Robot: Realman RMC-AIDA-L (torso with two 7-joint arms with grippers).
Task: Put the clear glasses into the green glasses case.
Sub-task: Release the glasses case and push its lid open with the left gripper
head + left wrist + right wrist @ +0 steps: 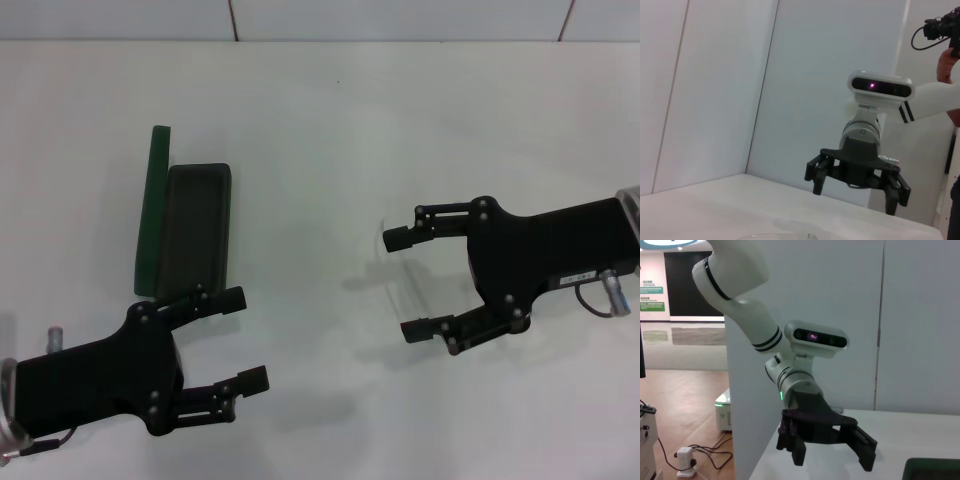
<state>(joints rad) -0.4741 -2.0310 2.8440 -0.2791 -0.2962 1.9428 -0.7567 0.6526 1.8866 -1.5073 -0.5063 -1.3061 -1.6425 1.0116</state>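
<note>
The green glasses case [190, 225] lies open on the table's left side, lid [153, 205] standing on edge and the dark grey tray empty. A corner of the case [934, 469] also shows in the right wrist view. The clear glasses [398, 284] rest on the table right of centre, faint against the white top. My right gripper [405, 284] is open with its fingers well above them, not closed on them. My left gripper [245, 340] stands open just in front of the case, holding nothing. Each wrist view shows the other arm's gripper: right gripper [856, 195], left gripper [829, 455].
The white table [320, 120] runs back to a white panel wall. A person with a camera [945, 30] stands beyond the table's right side.
</note>
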